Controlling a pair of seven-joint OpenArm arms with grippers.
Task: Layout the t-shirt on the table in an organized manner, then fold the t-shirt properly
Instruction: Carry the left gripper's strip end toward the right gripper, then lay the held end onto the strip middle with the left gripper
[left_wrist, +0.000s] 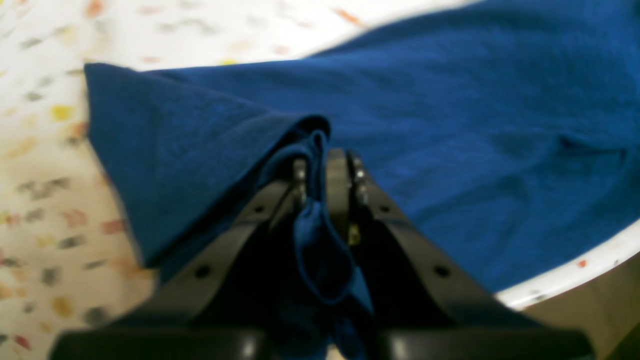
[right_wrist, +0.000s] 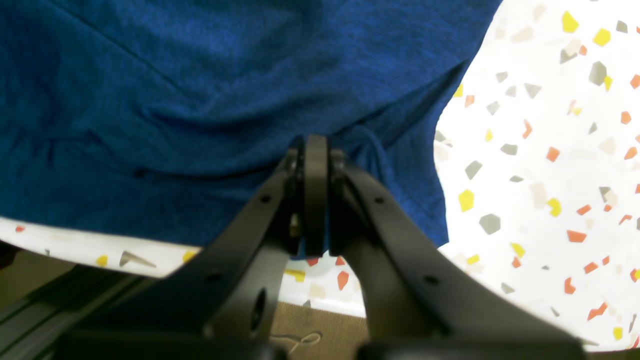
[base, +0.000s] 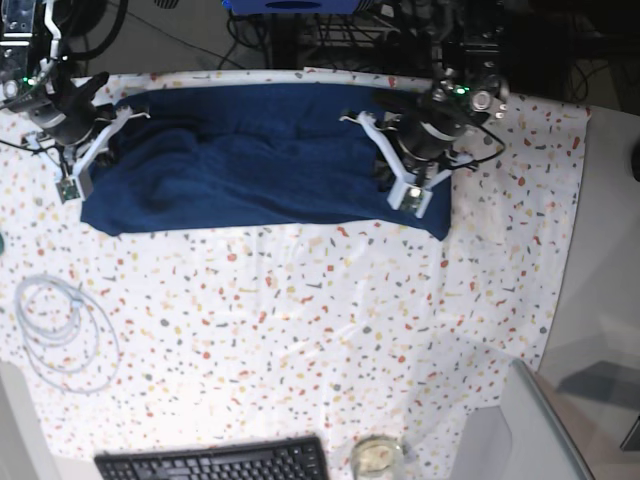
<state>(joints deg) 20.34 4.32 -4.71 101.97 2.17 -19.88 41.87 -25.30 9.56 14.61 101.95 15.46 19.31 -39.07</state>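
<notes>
Left wrist view: the left pincer (left_wrist: 325, 172) is pressed together on a bunched fold of the dark navy-blue soft fabric t-shirt (left_wrist: 450, 125), with cloth caught between its black jaws and hanging down between them. The shirt spreads over the white, terrazzo-speckled tabletop (left_wrist: 45, 150), close to its edge at lower right.

Right wrist view: the right pincer (right_wrist: 315, 170) is pressed fully together at the t-shirt (right_wrist: 225, 75) hem near the tabletop (right_wrist: 540, 165) edge; whether fabric is caught, I cannot tell.

Base view: the t-shirt (base: 260, 160) lies as a wide band along the far side of the tabletop (base: 300, 320), one pincer at each end. A coiled white cable (base: 60, 325), a black keyboard (base: 215, 462) and a small glass bowl (base: 377, 456) sit well apart from it.
</notes>
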